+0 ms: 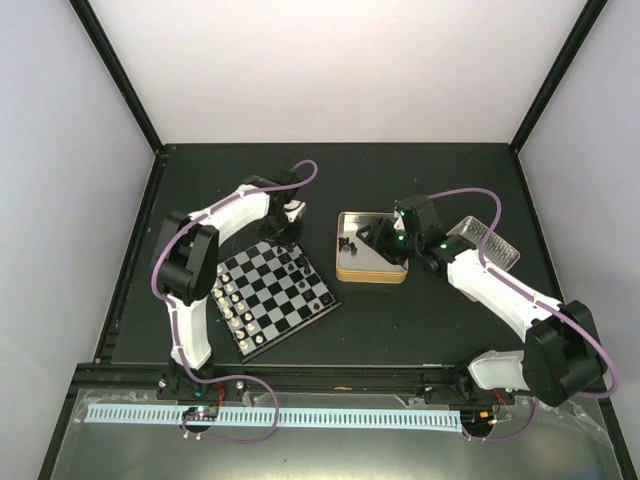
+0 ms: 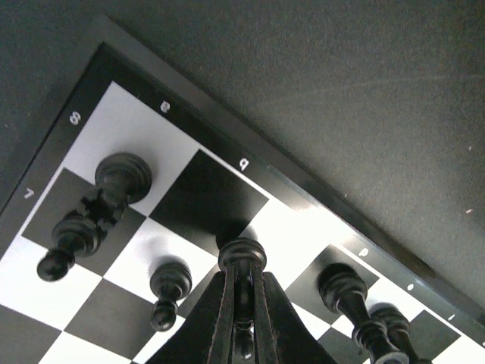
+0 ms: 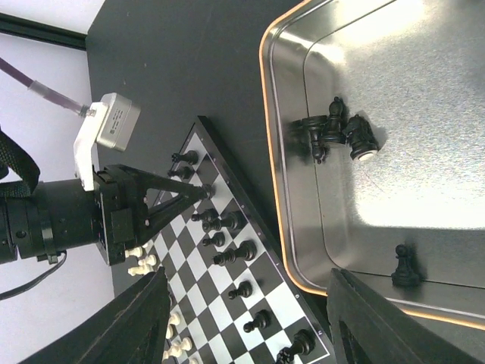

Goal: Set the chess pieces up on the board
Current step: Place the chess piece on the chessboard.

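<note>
My left gripper is shut on a black chess piece, holding it base-down at a dark square near the far edge of the board. I cannot tell whether its base touches. Other black pieces stand nearby: one at the corner, a pawn and one to the right. From above, the left gripper is at the board's far corner. My right gripper is open and holds nothing. It hangs over the tin; in the tin lie a small cluster of black pieces and a lone pawn.
The gold-rimmed tin sits right of the board. White pieces line the board's left side. A grey mesh-like tray lies behind the right arm. Black frame posts and pale walls enclose the dark table.
</note>
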Robot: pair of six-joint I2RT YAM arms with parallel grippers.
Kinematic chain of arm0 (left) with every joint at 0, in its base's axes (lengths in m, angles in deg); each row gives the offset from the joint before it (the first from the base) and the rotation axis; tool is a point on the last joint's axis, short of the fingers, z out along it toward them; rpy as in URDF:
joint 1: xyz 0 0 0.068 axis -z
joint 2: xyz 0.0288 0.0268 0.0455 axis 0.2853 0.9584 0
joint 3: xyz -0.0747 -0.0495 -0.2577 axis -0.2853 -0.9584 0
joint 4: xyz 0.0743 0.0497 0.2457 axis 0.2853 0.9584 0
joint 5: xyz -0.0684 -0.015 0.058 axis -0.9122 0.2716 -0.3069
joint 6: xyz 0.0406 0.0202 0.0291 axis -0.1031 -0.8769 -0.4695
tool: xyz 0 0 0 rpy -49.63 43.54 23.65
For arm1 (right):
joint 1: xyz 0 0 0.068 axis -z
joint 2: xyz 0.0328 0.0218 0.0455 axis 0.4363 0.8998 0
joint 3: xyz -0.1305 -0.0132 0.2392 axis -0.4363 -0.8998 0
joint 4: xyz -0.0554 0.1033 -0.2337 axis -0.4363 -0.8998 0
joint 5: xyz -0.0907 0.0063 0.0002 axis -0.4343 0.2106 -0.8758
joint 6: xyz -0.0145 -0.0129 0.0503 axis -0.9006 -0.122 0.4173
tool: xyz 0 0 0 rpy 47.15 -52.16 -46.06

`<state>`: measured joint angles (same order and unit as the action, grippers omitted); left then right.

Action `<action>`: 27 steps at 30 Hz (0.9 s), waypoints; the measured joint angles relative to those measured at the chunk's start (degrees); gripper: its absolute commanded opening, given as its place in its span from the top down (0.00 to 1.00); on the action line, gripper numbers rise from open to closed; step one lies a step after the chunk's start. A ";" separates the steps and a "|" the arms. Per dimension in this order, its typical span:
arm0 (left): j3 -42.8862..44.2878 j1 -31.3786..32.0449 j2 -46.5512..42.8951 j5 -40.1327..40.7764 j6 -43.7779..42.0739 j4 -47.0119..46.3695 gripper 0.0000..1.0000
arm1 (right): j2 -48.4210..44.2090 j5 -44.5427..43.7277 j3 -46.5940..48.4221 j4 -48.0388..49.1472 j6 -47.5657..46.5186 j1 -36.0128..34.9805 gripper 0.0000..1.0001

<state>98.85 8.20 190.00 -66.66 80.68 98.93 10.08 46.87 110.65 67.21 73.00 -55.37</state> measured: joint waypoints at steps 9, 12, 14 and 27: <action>3.19 -0.09 2.62 1.07 0.09 0.26 0.96 | 0.31 0.39 0.00 0.09 -0.02 0.00 0.43; 3.87 -0.09 3.06 1.79 0.13 0.44 0.96 | 0.87 0.44 0.00 0.11 -0.02 0.00 0.43; 4.09 -0.09 3.19 2.40 0.13 0.52 0.96 | 1.09 0.48 0.00 0.13 -0.02 0.02 0.43; 4.55 -0.09 4.04 3.30 0.20 0.94 0.86 | 1.66 1.33 0.00 0.28 -0.02 0.02 0.43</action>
<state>103.39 8.11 194.04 -63.36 80.88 99.87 11.74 48.20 110.65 67.50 72.98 -55.34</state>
